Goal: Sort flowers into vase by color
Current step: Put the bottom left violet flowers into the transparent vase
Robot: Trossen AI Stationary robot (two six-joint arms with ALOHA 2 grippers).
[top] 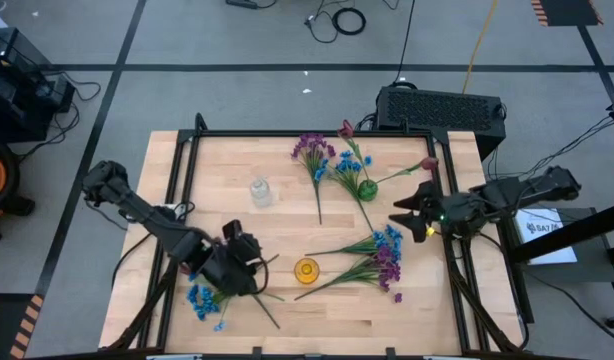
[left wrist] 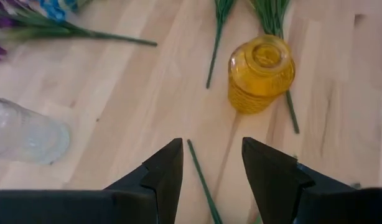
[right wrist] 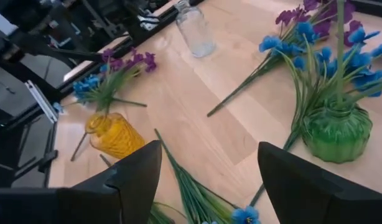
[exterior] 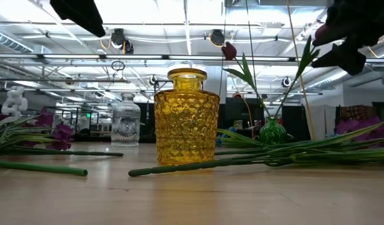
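The table (top: 287, 310) carries three vases. The green vase (top: 367, 188), near the far right corner, already holds two dark red tulips (top: 345, 129), so that colour appears sorted. The clear vase (top: 259, 191), left of centre toward the far edge, and the yellow vase (top: 306, 269), near the middle of the near edge, both stand without flowers.

Remaining flowers lie loose: a purple and blue spray (top: 322, 158) flat beside the green vase, a mixed blue and purple bunch (top: 382, 255) right of the yellow vase, and a blue sprig (top: 203, 300) near the near left corner.

The left gripper (top: 249, 262) hovers just left of the yellow vase. Its fingers stand apart with a thin green stem (left wrist: 202, 180) on the wood between them, not clamped. The right gripper (top: 405, 212) hovers by the right edge, jaws spread and empty.

Judgement: the task is at an early stage; blue and purple flowers remain to be placed.
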